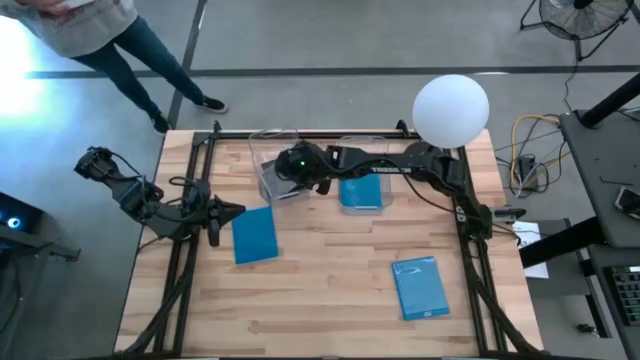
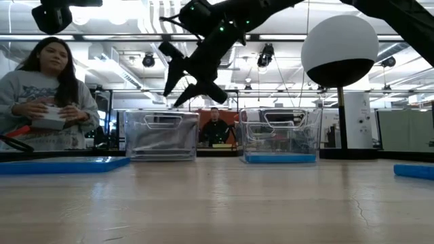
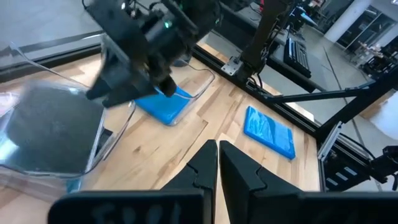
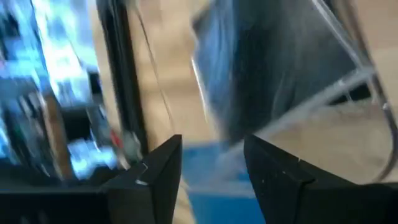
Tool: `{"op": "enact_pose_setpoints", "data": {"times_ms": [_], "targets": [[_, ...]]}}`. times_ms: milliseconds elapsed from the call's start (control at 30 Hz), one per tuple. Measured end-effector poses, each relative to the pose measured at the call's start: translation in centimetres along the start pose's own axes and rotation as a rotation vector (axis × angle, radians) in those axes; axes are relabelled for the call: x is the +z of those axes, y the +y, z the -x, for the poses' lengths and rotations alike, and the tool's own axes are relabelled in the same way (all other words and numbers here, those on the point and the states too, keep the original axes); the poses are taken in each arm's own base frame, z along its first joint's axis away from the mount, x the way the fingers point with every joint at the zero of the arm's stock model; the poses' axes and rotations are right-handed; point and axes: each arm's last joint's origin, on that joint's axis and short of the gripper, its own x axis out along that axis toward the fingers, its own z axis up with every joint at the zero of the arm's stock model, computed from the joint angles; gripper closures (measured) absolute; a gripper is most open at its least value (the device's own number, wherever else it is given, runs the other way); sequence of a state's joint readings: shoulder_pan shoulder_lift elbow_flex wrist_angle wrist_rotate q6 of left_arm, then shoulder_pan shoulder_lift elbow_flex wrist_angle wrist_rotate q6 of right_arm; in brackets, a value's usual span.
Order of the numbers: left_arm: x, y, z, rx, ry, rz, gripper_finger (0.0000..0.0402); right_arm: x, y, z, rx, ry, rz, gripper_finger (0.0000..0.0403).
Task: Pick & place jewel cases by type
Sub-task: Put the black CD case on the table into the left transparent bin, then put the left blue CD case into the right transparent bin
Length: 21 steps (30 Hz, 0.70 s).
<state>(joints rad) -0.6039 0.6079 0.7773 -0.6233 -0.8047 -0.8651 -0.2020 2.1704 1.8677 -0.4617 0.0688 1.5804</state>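
Right tool (image 1: 290, 163) is above the left-hand clear bin (image 1: 268, 182), at the far side of the table (image 1: 330, 290). Low view shows its fingers spread apart and nothing between them: released. Right wrist view looks down past the fingers at a dark jewel case (image 4: 280, 68) inside the bin, blurred, seemingly tilted against the wall. I cannot tell whether it has settled flat.

Left tool (image 1: 215, 212) waits at the left edge of the table, fingers pressed together, empty, just beside a blue jewel case (image 1: 254, 235) lying flat on the wood.

Other cases: one blue case (image 1: 361, 193) lies in the right-hand bin (image 1: 385, 170); another blue jewel case (image 1: 420, 287) lies loose on the near right of the table, well apart from both bins. I see no other dark cases on the table; the dark mass in the left bin may be a stack, but I cannot count it.

Risks as I judge them:
- Dark case propped on the bin wall could sit crooked and block later drops.
- Lifting the right tool carelessly could clip the bin rim and shift the light bin.
- A person (image 2: 44, 88) stands close beyond the far left corner; wide arm swings there are a concern.
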Motion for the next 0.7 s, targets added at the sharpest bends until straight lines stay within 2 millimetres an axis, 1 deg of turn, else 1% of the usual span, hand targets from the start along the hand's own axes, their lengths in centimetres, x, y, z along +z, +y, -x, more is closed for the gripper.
{"op": "enact_pose_setpoints", "data": {"times_ms": [67, 133, 267, 333, 367, 400, 467, 567, 600, 667, 700], "targets": [[0.0, 0.0, 0.0, 0.000, 0.000, 0.002, 0.0401, -0.8, -0.3, -0.1, -0.010, 0.091, 0.069, 0.0229], [0.0, 0.0, 0.0, 0.000, 0.000, 0.012, 0.0401, -2.1, -0.4, 0.3, -0.009, 0.176, 0.179, 0.0224], [-0.5, 0.1, -0.2, 0.009, 0.042, 0.043, 0.0401, -6.4, -0.6, 2.1, 0.008, 0.333, 0.527, 0.0218], [-1.6, 0.7, -0.4, 0.042, 0.136, 0.055, 0.0401, -8.6, -1.0, 2.8, 0.012, 0.402, 0.662, 0.0218], [-2.3, 1.1, -0.6, 0.073, 0.199, 0.079, 0.0401, -9.5, -1.3, 2.8, 0.013, 0.429, 0.701, 0.0219], [-3.0, 1.6, -0.8, 0.112, 0.263, 0.110, 0.0401, -10.3, -1.6, 2.7, 0.012, 0.447, 0.719, 0.0220], [-4.8, 2.5, -1.1, 0.219, 0.398, 0.178, 0.0401, -11.2, -2.2, 2.1, -0.005, 0.461, 0.719, 0.0220], [-7.2, 4.0, -1.5, 0.399, 0.563, 0.226, 0.0401, -11.8, -2.3, 1.0, 0.034, 0.454, 0.708, 0.0220], [-7.9, 4.4, -1.7, 0.443, 0.583, 0.231, 0.0401, -12.0, -2.3, 0.8, 0.049, 0.452, 0.701, 0.0220], [-9.3, 4.7, -2.5, 0.464, 0.599, 0.223, 0.0401, -12.4, -2.3, 0.3, 0.077, 0.450, 0.698, 0.0220], [-9.9, 4.9, -3.0, 0.478, 0.594, 0.251, 0.0401, -12.6, -2.4, 0.0, 0.082, 0.450, 0.696, 0.0220]]}}
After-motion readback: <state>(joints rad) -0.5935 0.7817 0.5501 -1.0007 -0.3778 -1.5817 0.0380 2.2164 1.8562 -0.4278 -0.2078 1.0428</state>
